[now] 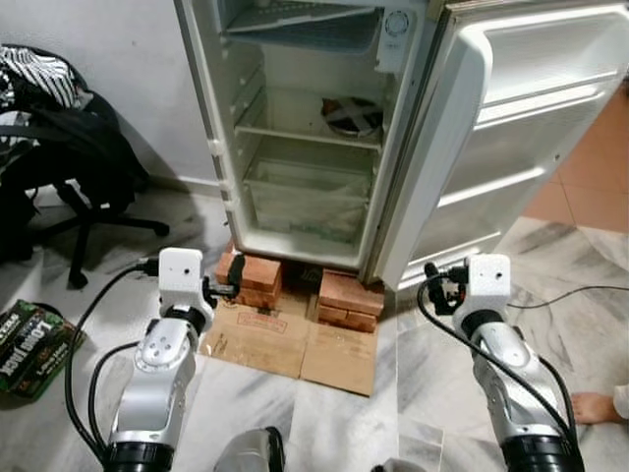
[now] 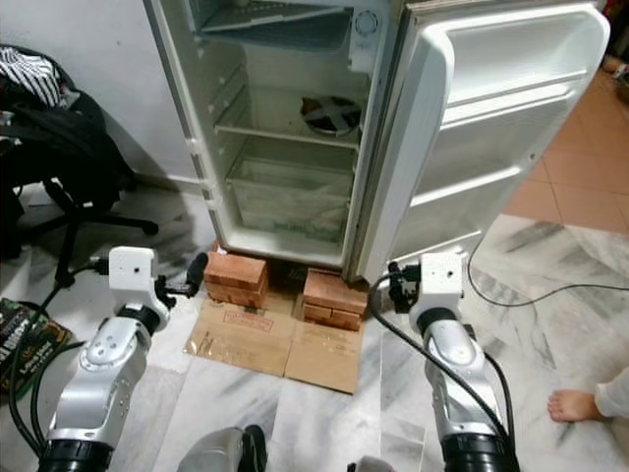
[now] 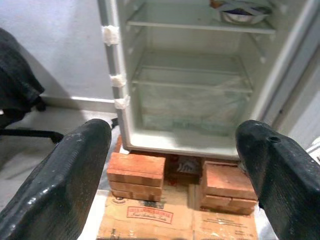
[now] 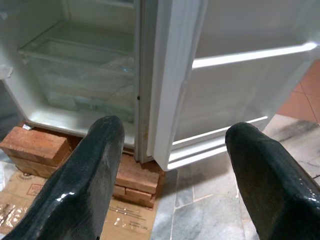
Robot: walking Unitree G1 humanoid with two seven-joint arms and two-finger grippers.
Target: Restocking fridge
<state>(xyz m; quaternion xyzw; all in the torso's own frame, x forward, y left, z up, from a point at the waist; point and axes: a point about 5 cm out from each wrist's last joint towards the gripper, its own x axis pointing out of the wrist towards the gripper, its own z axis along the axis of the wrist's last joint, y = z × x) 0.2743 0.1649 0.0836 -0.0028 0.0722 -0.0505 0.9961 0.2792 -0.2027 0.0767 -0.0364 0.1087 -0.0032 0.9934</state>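
**Q:** What's before you, left to right?

**Me:** Far left on the marble floor lies a flat green printed packet, beside my left arm and behind its wrist. It may be the stock to load, though I can't be sure. My left gripper has its two black fingers spread wide with nothing between them. Ahead stands the small white single-door fridge, raised on red clay bricks over flattened brown cardboard. Its white door is swung fully open to my right. My right gripper is likewise spread and empty, facing the door's hinge edge.

**Q:** What's inside?

**Me:** The clear crisper drawer at the bottom looks bare; a round dish sits on the shelf above.

**Q:** So what does the next move hinge on?

**Me:** Direction, I'd judge. The fridge lies straight ahead of both grippers, the packet off to the left and back, its long axis running roughly away from me. My left arm is nearer.
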